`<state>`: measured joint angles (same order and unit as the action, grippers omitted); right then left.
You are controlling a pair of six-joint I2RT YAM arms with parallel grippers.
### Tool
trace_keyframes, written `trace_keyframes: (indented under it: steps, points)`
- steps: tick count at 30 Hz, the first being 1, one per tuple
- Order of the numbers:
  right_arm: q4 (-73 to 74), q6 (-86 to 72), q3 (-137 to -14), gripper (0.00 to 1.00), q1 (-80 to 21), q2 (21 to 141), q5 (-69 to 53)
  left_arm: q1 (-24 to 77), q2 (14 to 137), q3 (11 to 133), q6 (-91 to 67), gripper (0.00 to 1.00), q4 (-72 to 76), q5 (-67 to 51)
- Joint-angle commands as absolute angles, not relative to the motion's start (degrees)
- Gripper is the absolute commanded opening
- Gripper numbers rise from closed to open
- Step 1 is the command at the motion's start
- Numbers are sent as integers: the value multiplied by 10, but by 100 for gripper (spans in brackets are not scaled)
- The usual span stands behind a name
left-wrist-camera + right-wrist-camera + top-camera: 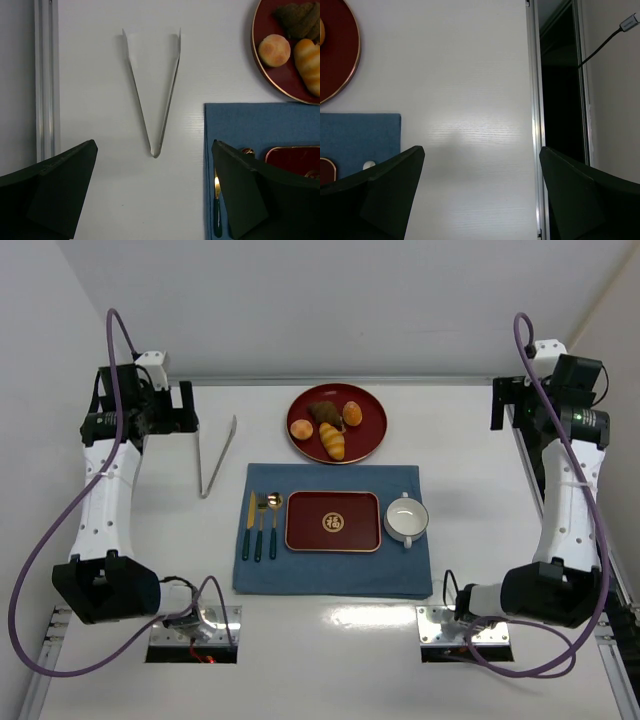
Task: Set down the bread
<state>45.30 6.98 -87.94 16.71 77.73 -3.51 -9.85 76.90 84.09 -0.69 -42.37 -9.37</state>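
The bread (274, 50) lies on the left side of the round plate (372, 430) at the far middle of the table (190, 540). The roll (332, 441) is just beside it on its near right, and a dark pastry (325, 412) sits just behind that. An orange bun (352, 413) sits on the plate's right part, apart from the bread

Nearer the arms, a blue mat (333, 580) carries a rectangular tray (333, 502) with a gold mark at its middle. A knife (250, 525), fork (260, 528) and spoon (274, 523) lie side by side left of the tray. A white cup (406, 519) stands just right of it. A strip of mat lies between plate and tray

Tongs (155, 148) lie on bare table left of the mat, their arms spread toward the far side

The left gripper (154, 144) hangs over the tongs' hinge end with its jaws spread wide, holding nothing, well left of the plate. A rail (45, 75) runs along its left

The right gripper (481, 150) is likewise spread and holds nothing. It hangs over bare table at the far right beside the other rail (535, 100), well apart from the plate
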Motion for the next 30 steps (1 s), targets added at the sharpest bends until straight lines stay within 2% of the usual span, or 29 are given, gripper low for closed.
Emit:
trace_keyframes:
  steps: [1,9,16,30]
  points:
    - [439,67,-880,100,175,775,-44,-98,752,840,-3,100,-412,-79]
    - [453,80,-861,100,175,758,-83,-98,758,796,30,100,-424,-68]
    - [446,100,-821,100,175,735,-63,-98,797,766,46,100,-424,-68]
    - [451,122,-803,100,175,729,-45,-81,963,764,63,100,-373,-76]
